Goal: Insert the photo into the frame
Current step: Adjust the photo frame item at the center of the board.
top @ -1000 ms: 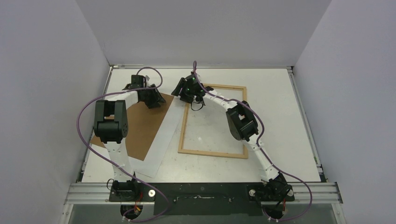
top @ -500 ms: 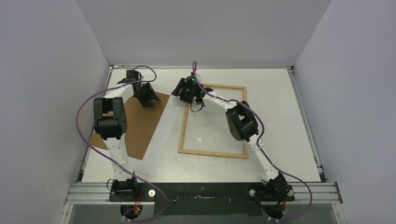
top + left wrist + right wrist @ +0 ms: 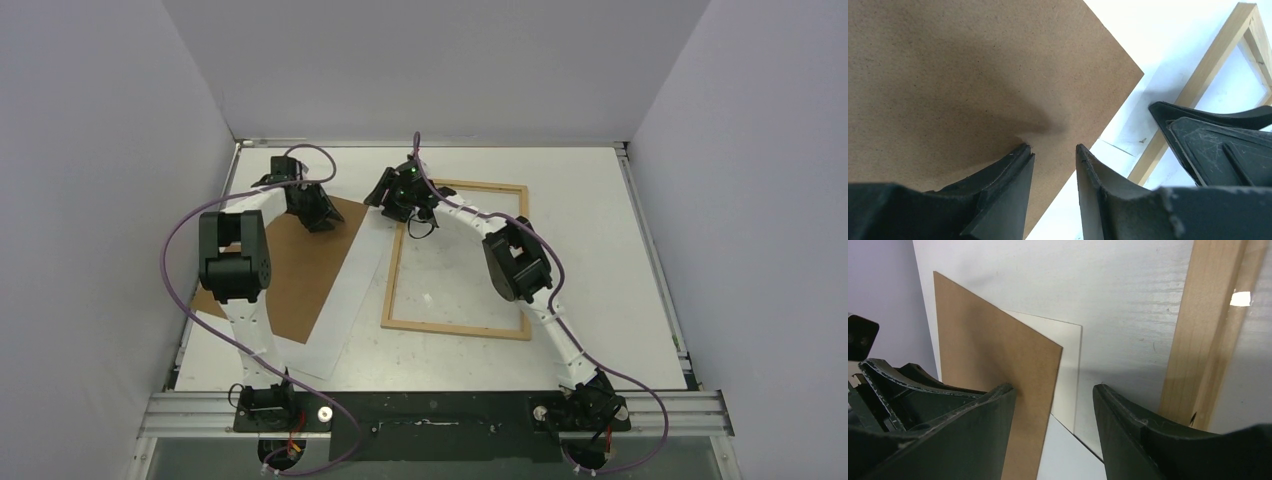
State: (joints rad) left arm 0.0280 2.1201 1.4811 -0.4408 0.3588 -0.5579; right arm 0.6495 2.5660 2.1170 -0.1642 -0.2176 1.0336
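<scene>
The photo (image 3: 347,300) is one thin, flat sheet of paper with four corners. The side facing up is plain white. It lies on the desk (image 3: 600,250), just beside the frame (image 3: 392,270), along the frame's left side.

The frame is four thin strips of light wood, joined into one big rectangle. White desk shows through its middle.

One brown board (image 3: 300,270) lies on top of the photo and hides most of it. The board is stiff and flat, with tiny dark specks.

There are two claws, each with two black, scratched fingers. The left claw (image 3: 1054,150) is over the board's corner nearest the frame. Its fingers are a little apart and grip nothing. The right claw (image 3: 1053,390) is by the frame's far left corner. Its fingers are spread wide and hold nothing.
</scene>
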